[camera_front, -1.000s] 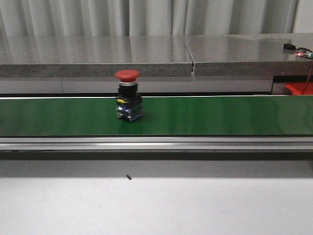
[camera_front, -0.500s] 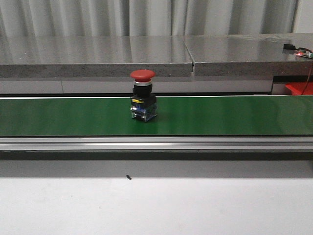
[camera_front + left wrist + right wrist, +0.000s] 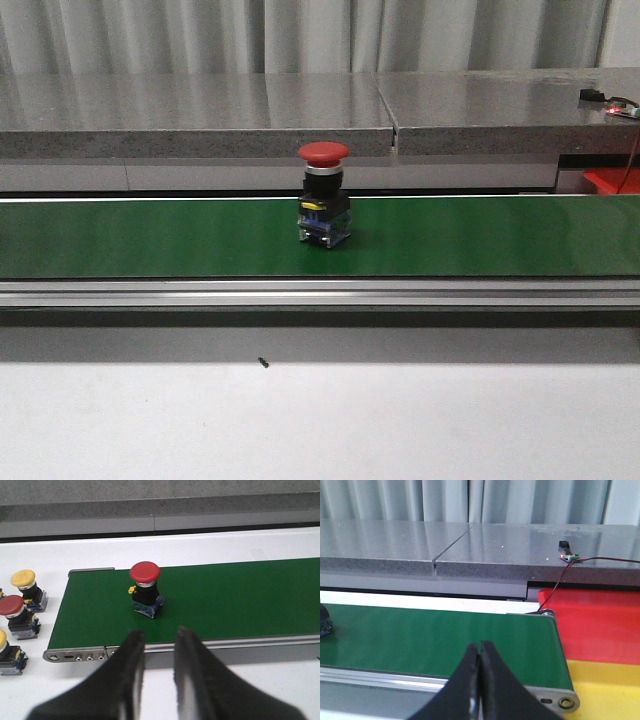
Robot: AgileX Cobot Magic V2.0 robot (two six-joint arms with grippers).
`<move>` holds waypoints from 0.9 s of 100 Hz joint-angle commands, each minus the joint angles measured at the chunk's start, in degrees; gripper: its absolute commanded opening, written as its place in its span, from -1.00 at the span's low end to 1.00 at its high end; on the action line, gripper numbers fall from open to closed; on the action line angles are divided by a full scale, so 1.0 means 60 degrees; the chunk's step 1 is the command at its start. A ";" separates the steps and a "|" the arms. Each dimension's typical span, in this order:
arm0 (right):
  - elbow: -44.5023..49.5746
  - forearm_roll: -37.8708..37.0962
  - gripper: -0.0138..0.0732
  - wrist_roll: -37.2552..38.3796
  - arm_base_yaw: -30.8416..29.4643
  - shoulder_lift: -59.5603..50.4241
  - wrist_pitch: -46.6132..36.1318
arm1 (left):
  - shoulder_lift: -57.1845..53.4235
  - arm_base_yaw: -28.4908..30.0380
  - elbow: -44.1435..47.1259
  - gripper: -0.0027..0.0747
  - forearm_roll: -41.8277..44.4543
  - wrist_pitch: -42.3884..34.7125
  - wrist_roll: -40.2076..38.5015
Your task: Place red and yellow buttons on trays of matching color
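Front cam: I'm seeing 1 red button (image 3: 324, 193) standing upright on the green belt (image 3: 500, 236), roughly mid-frame, nothing around it. A grey stone ledge (image 3: 200, 115) is running behind the belt, w/ a small board (image 3: 622, 110) glowing red at far right. A red tray (image 3: 612, 180) is showing only as a corner, cut off by the frame edge. No arms in this view.

Left wrist cam: the left gripper (image 3: 159, 641) is hovering near the belt's rail, fingers a narrow gap apart, gripping nothing. The red button is sitting just beyond it. 4 spare buttons (image 3: 20, 615) are sitting off the belt's end, 2 partly cropped.

Right wrist cam: the right gripper (image 3: 479, 656) is pressed closed, empty. Red tray and yellow tray (image 3: 610, 690) are sitting past the belt end, both cropped.
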 commanded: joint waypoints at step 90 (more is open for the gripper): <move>-0.9736 0.1398 -0.84 -0.0027 0.0008 0.8522 0.7723 | 0.0046 -0.0066 -0.0254 -0.98 -0.0047 -0.0912 -0.0002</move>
